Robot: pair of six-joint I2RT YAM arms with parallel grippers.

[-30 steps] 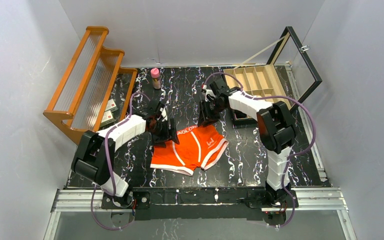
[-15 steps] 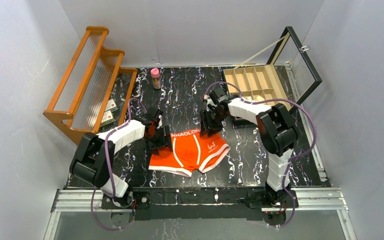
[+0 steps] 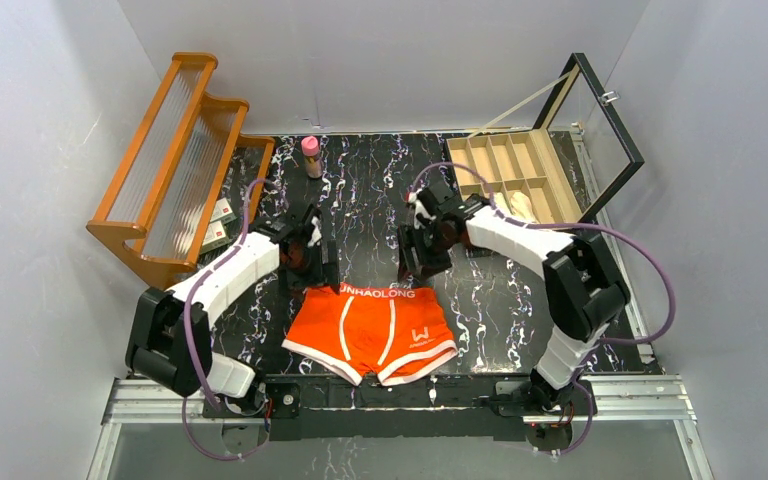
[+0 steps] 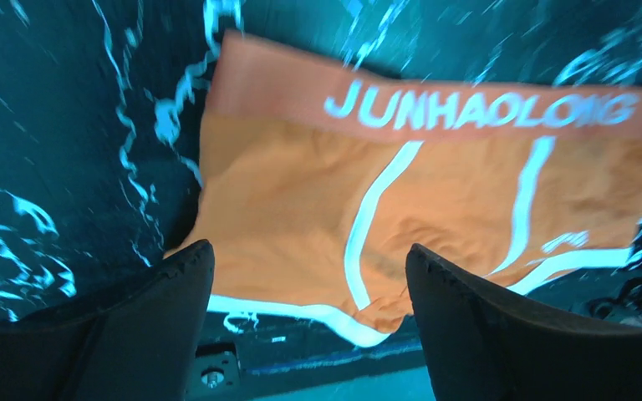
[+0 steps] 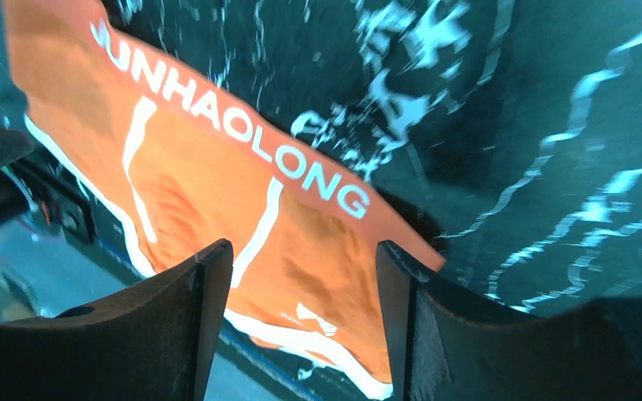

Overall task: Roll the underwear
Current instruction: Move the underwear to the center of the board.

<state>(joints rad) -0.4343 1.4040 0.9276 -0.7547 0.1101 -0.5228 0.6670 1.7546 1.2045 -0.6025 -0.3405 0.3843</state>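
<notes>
Flat on the black white-veined desk (image 3: 500,310), near its front edge: soft orange underwear (image 3: 372,332), white-striped, lettered waistband (image 4: 435,109) straight; left fingers (image 4: 167,292) spread apart, empty, above that waistband; right fingers (image 5: 192,292) parted too, gripping nothing.

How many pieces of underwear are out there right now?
3. The orange underwear lies flat on the table, near the middle; two pale beige bundles, seemingly the second and third, sit in the wooden box at far right.
</notes>
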